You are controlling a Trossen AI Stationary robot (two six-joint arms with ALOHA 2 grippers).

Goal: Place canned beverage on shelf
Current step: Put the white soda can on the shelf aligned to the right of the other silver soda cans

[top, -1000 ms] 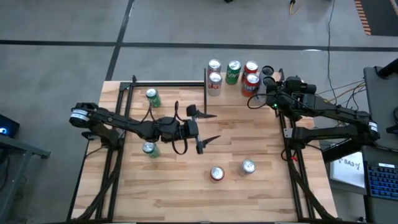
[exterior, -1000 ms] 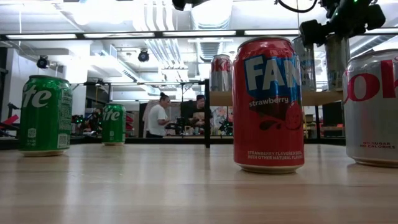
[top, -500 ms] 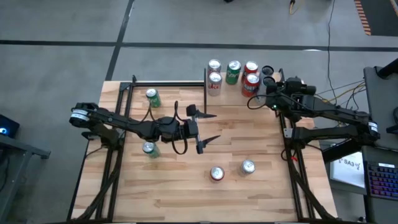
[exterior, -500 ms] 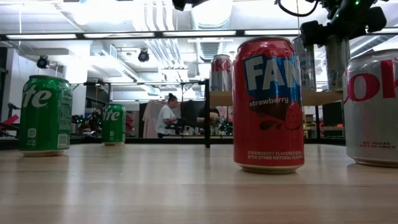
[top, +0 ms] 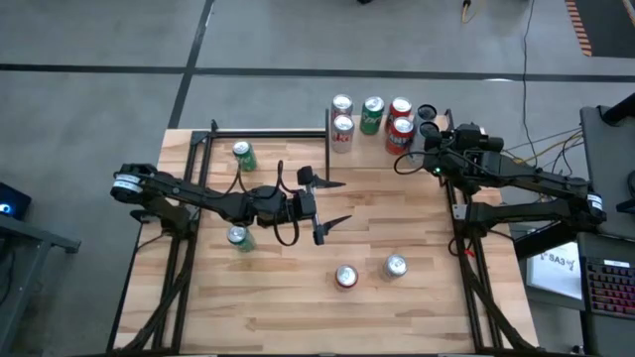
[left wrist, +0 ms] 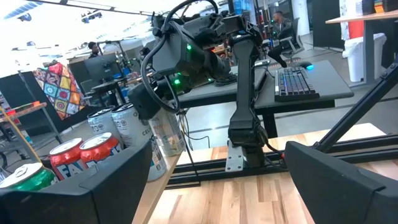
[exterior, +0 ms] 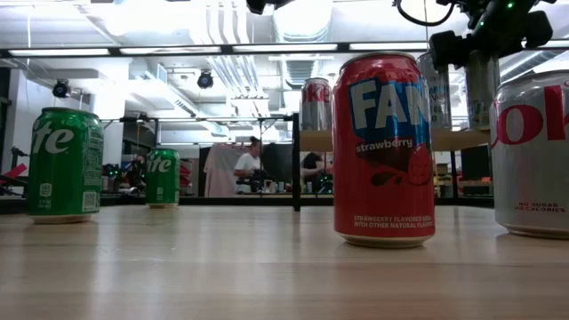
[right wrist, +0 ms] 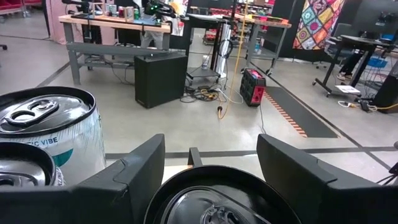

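Note:
A silver can (left wrist: 165, 134) stands at the right end of the shelf (exterior: 449, 140), a light board raised at the table's far right. My right gripper (top: 429, 121) is at this can, and the can's lid (right wrist: 211, 199) shows between its fingers. Several other cans (top: 373, 114) stand on the shelf to its left. My left gripper (top: 335, 202) hangs open over the table's middle, level and holding nothing. On the tabletop stand a red Fanta can (exterior: 382, 147), a silver Coke can (exterior: 533, 151) and two green cans (exterior: 62, 164). My right gripper pinches the silver can's upper wall, just under the rim (right wrist: 163, 186), one finger on each side. The fingers (right wrist: 292, 180) come in about level from the table's near side. The can (exterior: 481, 89) stands upright with its bottom at the shelf board.
A black post (top: 327, 124) marks the shelf's left end, and black rails run along the table's left and right sides. A wide stretch of wood lies between my left gripper and the near edge. People move in the room behind.

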